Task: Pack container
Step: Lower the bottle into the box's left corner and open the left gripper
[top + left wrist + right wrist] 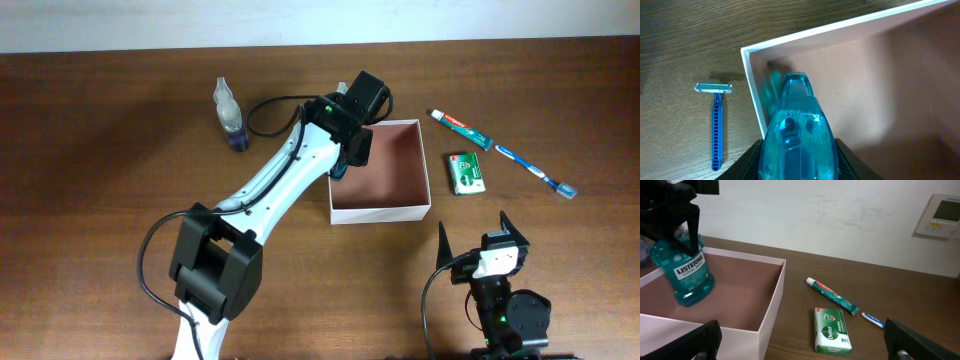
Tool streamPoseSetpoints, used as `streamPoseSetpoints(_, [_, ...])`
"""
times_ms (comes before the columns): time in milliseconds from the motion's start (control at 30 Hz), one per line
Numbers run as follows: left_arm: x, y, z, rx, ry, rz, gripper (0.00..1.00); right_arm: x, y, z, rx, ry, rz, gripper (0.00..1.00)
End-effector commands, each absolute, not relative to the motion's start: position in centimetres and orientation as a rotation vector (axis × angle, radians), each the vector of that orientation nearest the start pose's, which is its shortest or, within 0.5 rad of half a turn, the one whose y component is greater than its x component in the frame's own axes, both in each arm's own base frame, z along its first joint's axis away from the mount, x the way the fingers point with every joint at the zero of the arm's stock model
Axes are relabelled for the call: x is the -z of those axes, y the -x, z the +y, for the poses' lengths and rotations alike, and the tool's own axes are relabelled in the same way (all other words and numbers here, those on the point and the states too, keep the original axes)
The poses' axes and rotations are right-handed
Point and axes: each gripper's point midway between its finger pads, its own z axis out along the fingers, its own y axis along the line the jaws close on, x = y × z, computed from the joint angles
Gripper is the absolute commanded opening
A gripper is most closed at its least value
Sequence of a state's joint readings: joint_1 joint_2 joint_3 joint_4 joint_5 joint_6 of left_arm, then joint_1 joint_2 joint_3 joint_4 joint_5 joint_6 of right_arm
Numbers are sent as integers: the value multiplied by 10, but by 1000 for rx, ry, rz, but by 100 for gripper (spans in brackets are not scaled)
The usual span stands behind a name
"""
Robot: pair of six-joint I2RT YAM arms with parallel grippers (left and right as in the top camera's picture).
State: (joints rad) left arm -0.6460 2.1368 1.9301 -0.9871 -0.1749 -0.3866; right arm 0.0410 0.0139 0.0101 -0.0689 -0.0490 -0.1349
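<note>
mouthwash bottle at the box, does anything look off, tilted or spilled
The mouthwash bottle is tilted rather than standing on its base. The left claw grips it just inside one wall of the container. No spill or damage shows. Whether it touches the container floor is unclear.

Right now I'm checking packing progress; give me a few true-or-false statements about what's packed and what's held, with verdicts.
1. The left fingers grip the mouthwash bottle at the container. True.
2. The toothpaste lies inside the container. False: it lies on the table beside it.
3. The right fingers are shut on the toothbrush. False: they are open and empty; the toothbrush lies on the table.
4. A blue razor lies outside the container. True.
</note>
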Motion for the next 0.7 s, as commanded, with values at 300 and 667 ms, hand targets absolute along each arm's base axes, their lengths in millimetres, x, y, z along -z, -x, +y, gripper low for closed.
streamPoseSetpoints(300, [-140,-433,-282,69,-266,2635,57,-157,-245,19,31,182,1634,99])
streamPoseSetpoints(667, [-152,-443,-286,85,-251,2584,64,-157,-245,19,31,182,1634,99])
